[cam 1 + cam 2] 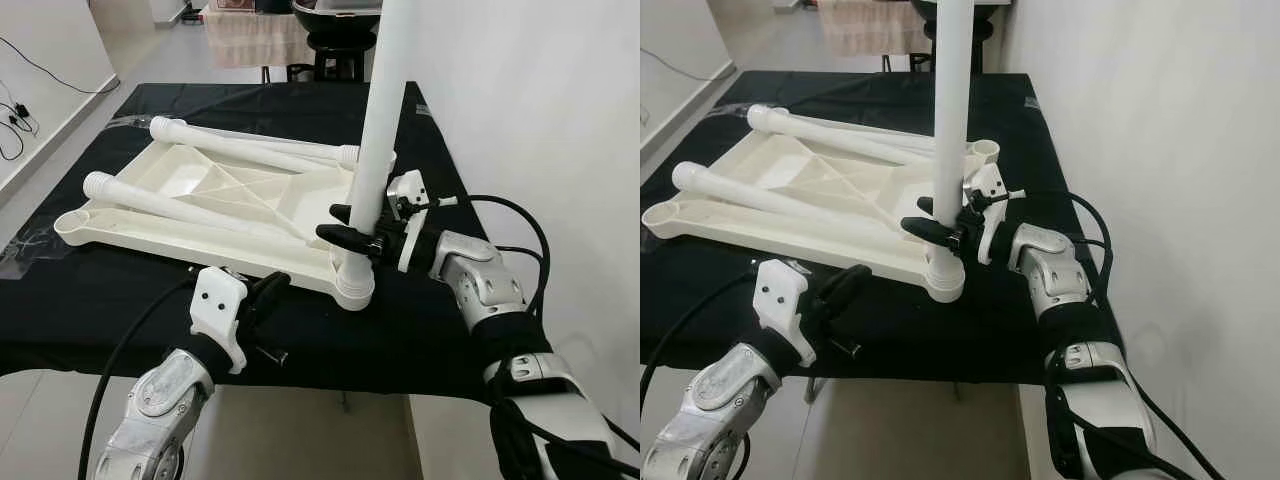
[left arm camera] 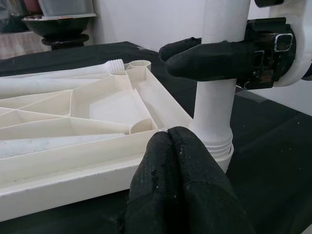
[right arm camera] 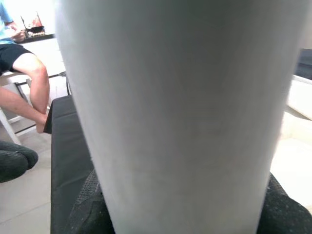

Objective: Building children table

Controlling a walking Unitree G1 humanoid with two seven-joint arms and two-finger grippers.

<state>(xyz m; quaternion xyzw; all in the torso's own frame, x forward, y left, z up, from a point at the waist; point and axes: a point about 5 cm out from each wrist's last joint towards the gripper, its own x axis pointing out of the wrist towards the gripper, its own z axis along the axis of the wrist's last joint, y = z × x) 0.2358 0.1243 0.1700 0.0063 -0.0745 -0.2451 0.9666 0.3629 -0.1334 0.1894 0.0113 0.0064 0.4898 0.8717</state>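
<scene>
Left gripper (image 1: 272,287) sits at the near edge of the upturned white tabletop (image 1: 190,205), fingers pinched together with nothing between them, tips touching the panel's rim just beside the near-right corner socket (image 1: 354,287); best use is to press there and stop the panel sliding on the black cloth (image 1: 60,300). Three loose legs (image 1: 190,208) lie across the ribbed underside, one threaded end toward the right side, the other two toward the left; the panel acts like a shallow tray and those legs are all that is in it. Far-right socket (image 1: 348,153) looks empty. Upright leg (image 1: 380,120) stands in the near-right socket, threads seemingly partly showing above the collar, so my read is it's not fully seated. Right gripper (image 1: 352,222) is clamped round that leg low down, one finger either side. To do it well: keep the leg plumb, twist about its own axis, regrip in small turns, avoid side load that could cross-thread.
</scene>
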